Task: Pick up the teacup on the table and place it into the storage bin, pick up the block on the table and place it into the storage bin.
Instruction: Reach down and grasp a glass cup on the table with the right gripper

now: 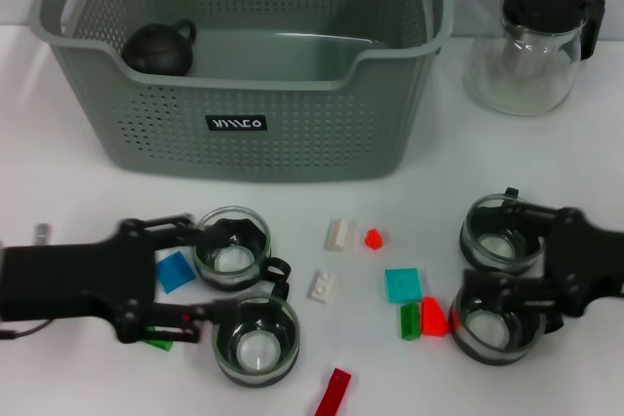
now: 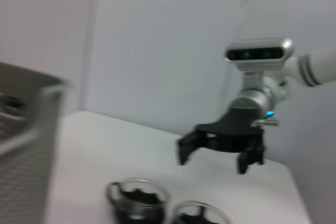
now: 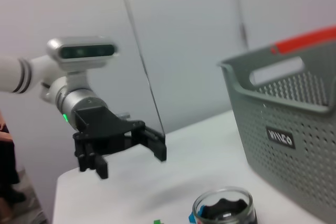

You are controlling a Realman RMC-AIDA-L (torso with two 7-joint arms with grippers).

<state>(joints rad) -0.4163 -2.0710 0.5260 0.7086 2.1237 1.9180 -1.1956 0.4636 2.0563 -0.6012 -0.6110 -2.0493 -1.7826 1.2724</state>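
1. Bin (image 1: 244, 133): upper centre of the head frame, on the table (image 1: 58, 192). It holds one black teapot (image 1: 159, 47) at its left end and no cup or block that I can see.
2. Cups: four glass cups on the table. Two sit lower left, the upper (image 1: 232, 245) and the lower (image 1: 257, 340); two sit lower right, the upper (image 1: 501, 233) and the lower (image 1: 495, 321).
3. Blocks: scattered lower centre between the cup pairs, among them a cyan block (image 1: 402, 284); a blue block (image 1: 175, 271) lies left of the left cups.
4. Left tool (image 1: 210, 275): lower left, fingers apart, one above the upper left cup and one low by the lower cup; nothing gripped.
5. Right tool (image 1: 517, 284): lower right, over the right cups, fingers apart, empty.
6. Step, as judged: first cup pick, approach stage.
7. Next move calls for: settling the fingers around one cup, closing on it, lifting it clear of its neighbour, then carrying it over the bin's front wall.
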